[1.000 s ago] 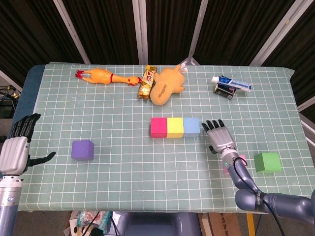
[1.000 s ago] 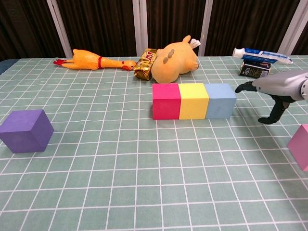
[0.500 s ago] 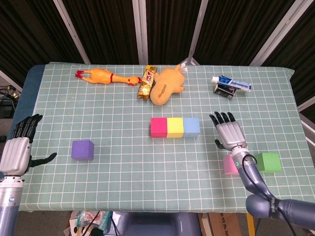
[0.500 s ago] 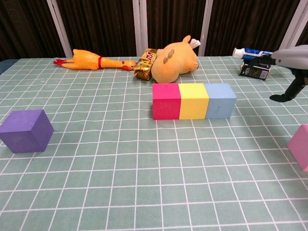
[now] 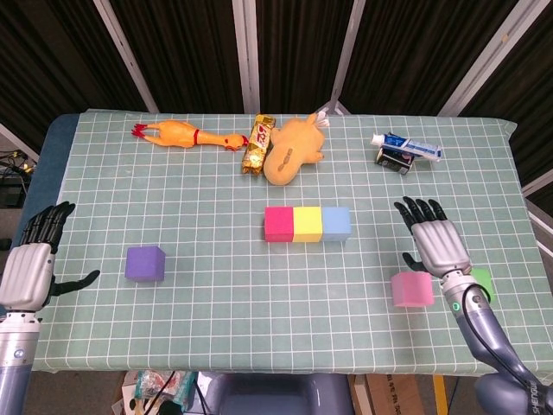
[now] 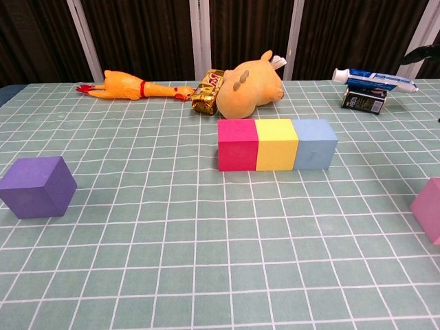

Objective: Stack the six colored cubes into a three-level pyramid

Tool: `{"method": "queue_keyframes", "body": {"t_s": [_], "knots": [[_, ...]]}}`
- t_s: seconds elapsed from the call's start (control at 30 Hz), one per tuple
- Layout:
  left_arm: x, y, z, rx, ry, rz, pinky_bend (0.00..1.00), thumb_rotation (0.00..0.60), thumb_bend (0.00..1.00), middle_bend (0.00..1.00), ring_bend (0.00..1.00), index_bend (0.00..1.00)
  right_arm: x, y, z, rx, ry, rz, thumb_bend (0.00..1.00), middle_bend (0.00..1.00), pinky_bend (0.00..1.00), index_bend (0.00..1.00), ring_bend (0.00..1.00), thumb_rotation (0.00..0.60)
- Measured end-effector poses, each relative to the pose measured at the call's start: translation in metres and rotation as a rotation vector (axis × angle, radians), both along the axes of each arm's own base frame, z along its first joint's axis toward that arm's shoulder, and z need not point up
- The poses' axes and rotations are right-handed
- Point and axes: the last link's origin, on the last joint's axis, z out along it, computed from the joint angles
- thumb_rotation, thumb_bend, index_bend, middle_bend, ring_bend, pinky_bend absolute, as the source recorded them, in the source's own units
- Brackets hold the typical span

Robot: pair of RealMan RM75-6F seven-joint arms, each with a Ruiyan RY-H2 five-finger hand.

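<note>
At mid-table your base row sits finished, the red cube [image 5: 278, 223], yellow cube [image 5: 307, 223] and blue cube [image 5: 336, 222] touching in a line, and your right hand [image 5: 440, 245] has drawn back rightward from it, released with fingers spread, to hover just above the pink cube [image 5: 411, 290] with the green cube [image 5: 480, 280] half hidden behind its wrist. That suggests pink goes up next. Your left hand [image 5: 29, 268] waits released at the table's left edge near the purple cube [image 5: 144, 263]; the rubber chicken [image 5: 185, 135], plush [image 5: 294, 150] and toothpaste [image 5: 408, 145] lie at the back, blocking nothing.
</note>
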Motion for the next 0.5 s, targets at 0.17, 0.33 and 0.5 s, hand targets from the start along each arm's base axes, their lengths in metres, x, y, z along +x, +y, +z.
{"method": "queue_keyframes", "body": {"t_s": [0.17, 0.33, 0.5], "knots": [[0.001, -0.001, 0.0, 0.0, 0.0, -0.004, 0.03, 0.6, 0.1, 0.03, 0.0, 0.0, -0.012, 0.021, 0.012, 0.029, -0.015, -0.016, 0.35, 0.0, 0.0, 0.0, 0.0, 0.6], [0.003, -0.001, -0.002, -0.007, 0.004, -0.011, 0.03, 0.6, 0.1, 0.03, 0.0, 0.0, -0.024, 0.043, 0.011, 0.094, -0.005, -0.027, 0.34, 0.0, 0.0, 0.0, 0.0, 0.6], [0.004, -0.002, -0.003, -0.005, 0.004, -0.014, 0.03, 0.6, 0.1, 0.03, 0.0, 0.0, -0.029, 0.06, 0.003, 0.15, -0.007, -0.025, 0.3, 0.0, 0.0, 0.0, 0.0, 0.6]]}}
